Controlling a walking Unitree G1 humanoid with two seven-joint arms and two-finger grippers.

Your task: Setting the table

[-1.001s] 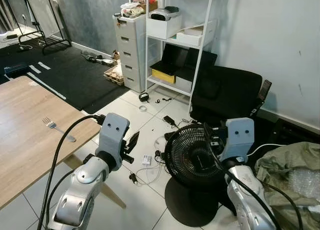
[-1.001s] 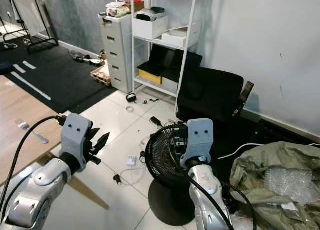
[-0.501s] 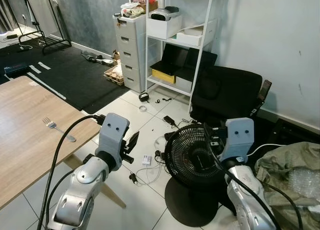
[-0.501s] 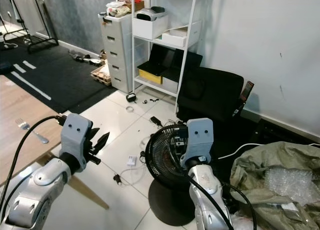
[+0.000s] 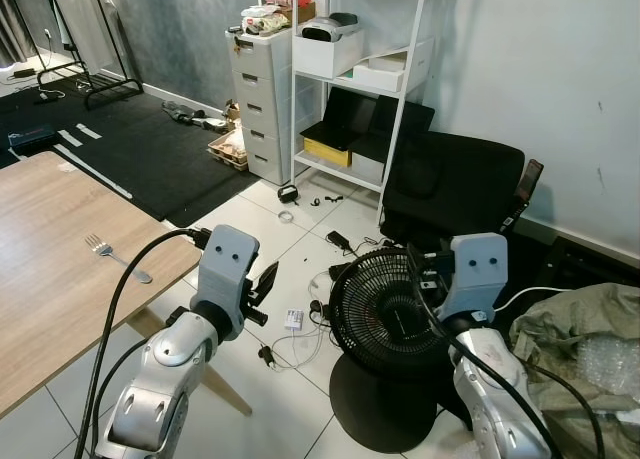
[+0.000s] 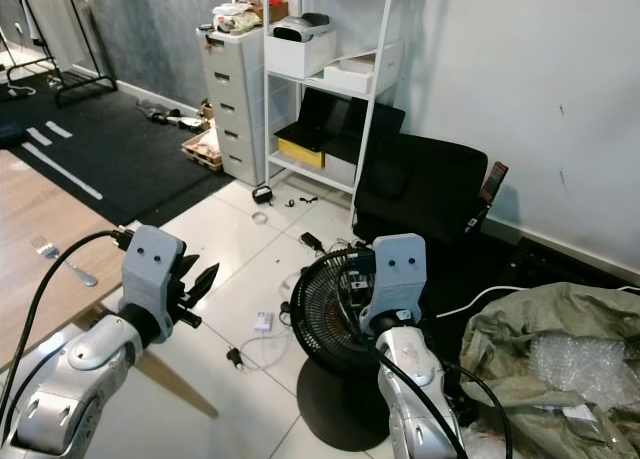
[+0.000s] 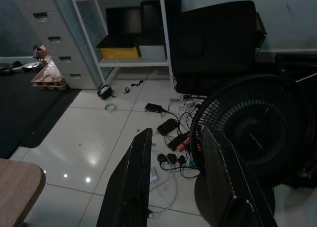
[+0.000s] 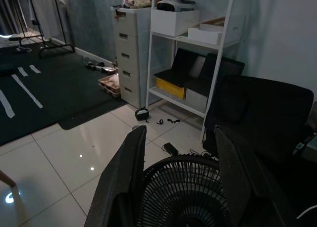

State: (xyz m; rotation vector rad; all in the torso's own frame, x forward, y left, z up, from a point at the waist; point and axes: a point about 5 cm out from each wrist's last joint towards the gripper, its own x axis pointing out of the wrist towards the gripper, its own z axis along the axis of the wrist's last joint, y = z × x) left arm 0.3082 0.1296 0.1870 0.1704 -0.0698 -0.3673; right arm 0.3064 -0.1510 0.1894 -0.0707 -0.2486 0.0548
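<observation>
Fork (image 5: 117, 258) lies flat on wooden tabletop (image 5: 50, 279), near its right edge; long axis diagonal, tines toward far left, handle toward near right. No legible writing. Left end effector (image 5: 262, 282) released, fingers apart, empty, over tiled floor (image 5: 250, 229). Right end effector (image 8: 181, 182) released, empty, above black fan (image 5: 385, 319).

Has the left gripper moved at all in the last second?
No. The left gripper sits at the same spot against the table corner and the fan, fingers open, empty.
</observation>
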